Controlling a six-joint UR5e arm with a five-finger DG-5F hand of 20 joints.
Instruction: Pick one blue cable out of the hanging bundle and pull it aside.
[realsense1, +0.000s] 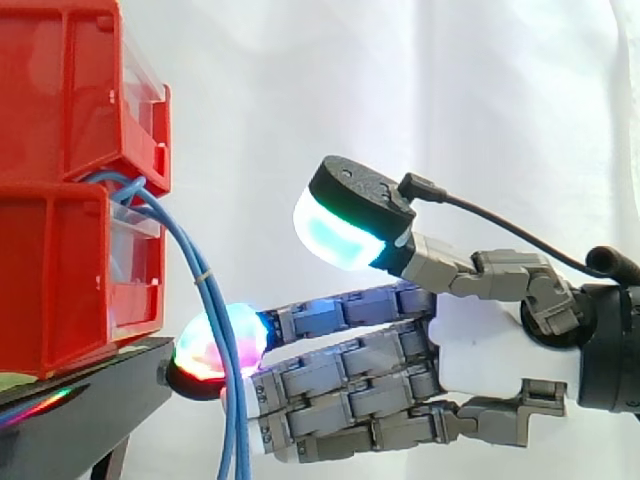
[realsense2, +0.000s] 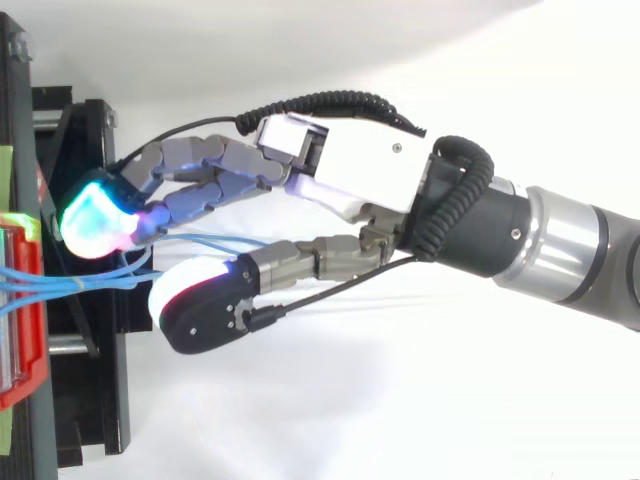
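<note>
A bundle of thin blue cables (realsense1: 196, 262) comes out between the stacked red bins (realsense1: 60, 270) and hangs down past the black stand (realsense1: 80, 415). A small pale tie rings the bundle near its upper bend. My hand (realsense1: 480, 350) reaches in from the right with its fingers stretched out straight. One fingertip (realsense1: 212, 345), glowing pink, green and cyan, touches the cables from behind. The thumb, with a cyan-white pad (realsense1: 335, 235), stands well above the fingers and apart from the cables. In the top view the cables (realsense2: 60, 285) run from the bin under the hand (realsense2: 370, 165), between fingers and thumb.
Two red bins (realsense2: 22, 340) are stacked at the left on the black stand (realsense2: 90, 400), close to the fingertips. A white curtain hangs behind everything. Free room lies to the right and below the arm.
</note>
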